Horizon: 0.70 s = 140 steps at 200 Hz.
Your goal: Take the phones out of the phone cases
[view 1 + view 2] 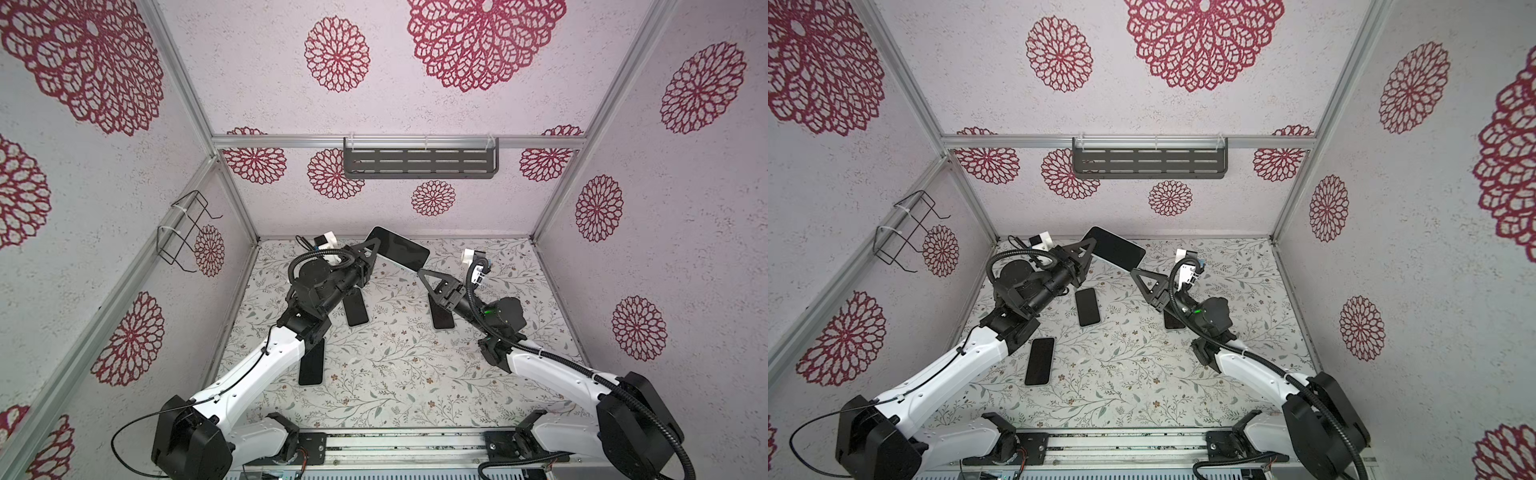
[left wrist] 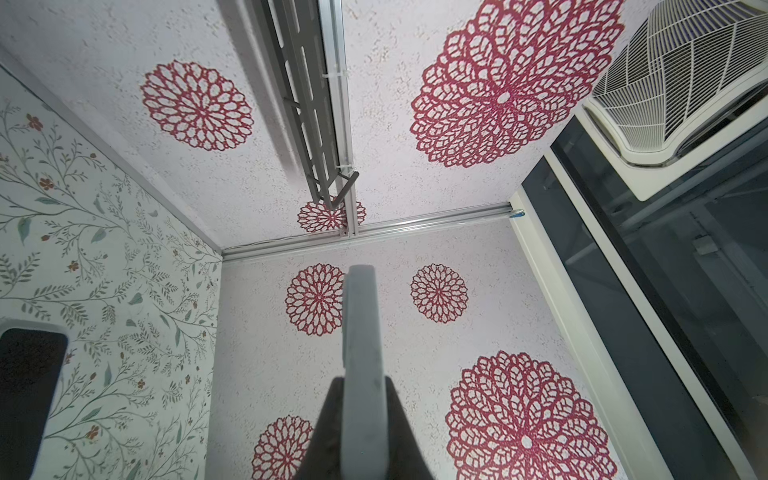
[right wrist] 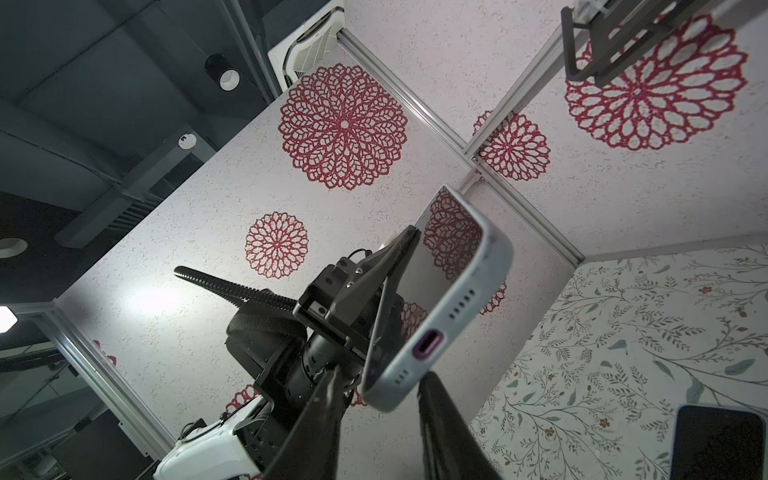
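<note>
The left gripper is clamped on one end of the phone case, holding it aloft and tilted above the far part of the table. The phone sits inside, dark screen facing up. The right gripper straddles a corner at the port end, 1 finger on the screen side and 1 behind. They do not pinch yet.

The step in hand looks like peeling the case's lip off that corner. To do it well, the right fingers should catch only the rim, not the glass, and roll it backward against a firm left grip. Squeezing both faces together would likely just lock the phone in. A slow pull seems wise, since a freed phone could drop.

The table is flat under a matte floral print. The case is pale grey-blue, matte and soft-looking, with rounded corners and faint scuffs. The screen is glossy black glass, mirroring the wall's red rosettes. Smallest is the oval charging-port cut-out, purple inside, flanked by 2 rows of tiny holes.
</note>
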Motion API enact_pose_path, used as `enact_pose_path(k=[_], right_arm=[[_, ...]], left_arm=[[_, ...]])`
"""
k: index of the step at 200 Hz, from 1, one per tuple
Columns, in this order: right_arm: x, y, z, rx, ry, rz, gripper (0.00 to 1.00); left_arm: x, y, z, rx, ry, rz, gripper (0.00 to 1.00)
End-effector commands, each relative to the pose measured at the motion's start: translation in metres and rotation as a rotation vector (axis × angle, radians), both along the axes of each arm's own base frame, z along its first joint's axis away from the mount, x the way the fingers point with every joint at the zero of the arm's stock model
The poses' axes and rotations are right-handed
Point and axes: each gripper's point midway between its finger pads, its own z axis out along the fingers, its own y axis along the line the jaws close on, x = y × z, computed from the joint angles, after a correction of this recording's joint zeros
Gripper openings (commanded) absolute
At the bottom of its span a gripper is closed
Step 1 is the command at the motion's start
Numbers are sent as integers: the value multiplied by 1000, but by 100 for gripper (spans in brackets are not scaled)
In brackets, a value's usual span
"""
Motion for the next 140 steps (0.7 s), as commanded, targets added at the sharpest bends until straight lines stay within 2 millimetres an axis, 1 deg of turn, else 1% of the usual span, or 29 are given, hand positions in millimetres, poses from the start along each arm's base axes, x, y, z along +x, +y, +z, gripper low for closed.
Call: enact_pose_path(k=[1, 28, 54, 94, 110, 140], right_arm=[[-10, -7, 31, 79, -79, 20, 34], [-10, -4, 28, 80, -71, 34, 34], [-9, -2, 29, 88, -70, 41, 33], [-9, 1, 32, 122, -73, 76, 30], [-9, 3, 32, 127, -70, 90, 26], [-9, 5, 32, 133, -68, 100, 15]], left_arm=[[-8, 3, 28, -53, -91, -2, 0], [-8, 4, 27, -53, -93, 2, 0], [-8, 3, 26, -48, -93, 0, 0], [-7, 3, 24, -49, -91, 3, 0], [-7, 3, 24, -49, -89, 4, 0], [-5, 3, 22, -46, -86, 6, 0]])
